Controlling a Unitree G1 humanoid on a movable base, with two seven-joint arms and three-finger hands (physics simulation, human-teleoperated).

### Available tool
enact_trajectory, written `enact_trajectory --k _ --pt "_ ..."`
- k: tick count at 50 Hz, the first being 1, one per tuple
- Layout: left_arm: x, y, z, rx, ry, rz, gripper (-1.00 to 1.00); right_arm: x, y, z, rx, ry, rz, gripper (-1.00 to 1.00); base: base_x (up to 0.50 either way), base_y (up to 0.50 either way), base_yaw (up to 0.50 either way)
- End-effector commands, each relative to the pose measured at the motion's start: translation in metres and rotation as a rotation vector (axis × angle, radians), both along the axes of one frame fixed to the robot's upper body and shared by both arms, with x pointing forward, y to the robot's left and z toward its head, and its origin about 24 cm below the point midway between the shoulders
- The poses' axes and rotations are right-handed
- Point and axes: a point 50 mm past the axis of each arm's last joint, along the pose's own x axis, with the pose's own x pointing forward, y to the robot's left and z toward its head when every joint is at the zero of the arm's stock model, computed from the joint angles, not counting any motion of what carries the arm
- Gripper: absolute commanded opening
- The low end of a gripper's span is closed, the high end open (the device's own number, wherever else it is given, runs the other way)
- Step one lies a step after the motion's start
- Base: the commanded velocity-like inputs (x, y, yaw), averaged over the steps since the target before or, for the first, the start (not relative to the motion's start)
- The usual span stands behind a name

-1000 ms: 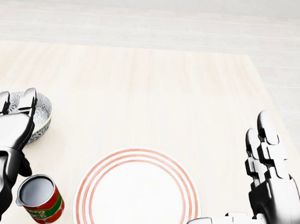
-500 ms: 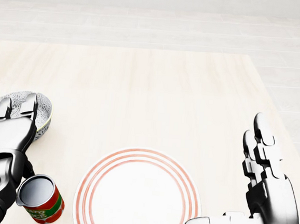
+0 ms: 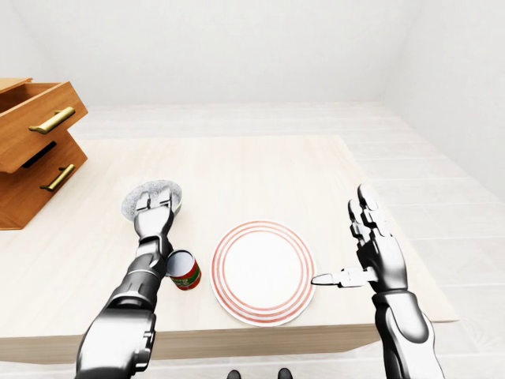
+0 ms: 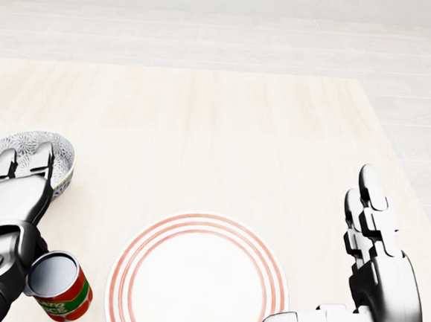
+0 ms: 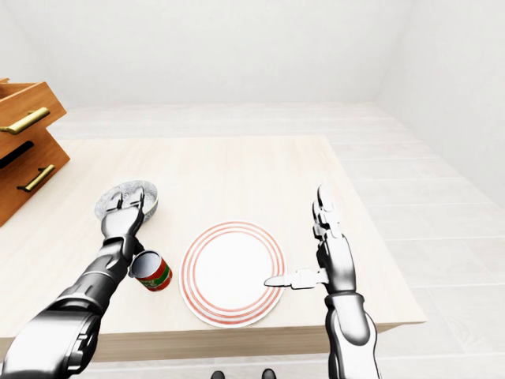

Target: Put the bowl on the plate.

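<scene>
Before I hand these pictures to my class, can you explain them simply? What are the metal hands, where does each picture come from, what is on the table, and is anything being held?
These are simulator renders of a humanoid robot that a person steers remotely. All three pictures come from cameras on its head, looking down over its own arms: one head view and two eye views that show nearly the same scene.

On the wooden table lie a white plate with red rings, a patterned bowl and an open can with a red label. A wooden drawer unit stands at the left.

The left hand reaches over the bowl's near rim with open fingers; it has not closed on it. The right hand is open beside the plate, holding nothing. The bowl is not yet on the plate.
</scene>
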Motion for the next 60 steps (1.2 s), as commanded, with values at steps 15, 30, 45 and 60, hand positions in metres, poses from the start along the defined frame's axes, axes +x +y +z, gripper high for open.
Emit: enact_trajectory --k 15,30,45,60 --pt "-0.005 0.005 -0.008 -0.013 0.028 0.021 1.0 0.0 0.0 0.003 -0.009 0.0 -0.003 1.0 0.0 0.0 0.0" --pt "-0.008 0.006 -0.013 -0.015 0.063 0.036 1.0 0.001 0.0 -0.003 -0.003 0.008 -0.005 1.0 0.0 0.0 0.0" --pt "-0.01 0.008 -0.015 -0.004 0.073 0.041 1.0 0.003 0.0 -0.004 -0.003 0.011 -0.004 1.0 0.0 0.0 0.0" --pt "-0.009 0.009 -0.013 -0.005 0.067 0.032 -1.0 0.004 -0.001 -0.005 -0.002 0.012 -0.005 1.0 0.0 0.0 0.0"
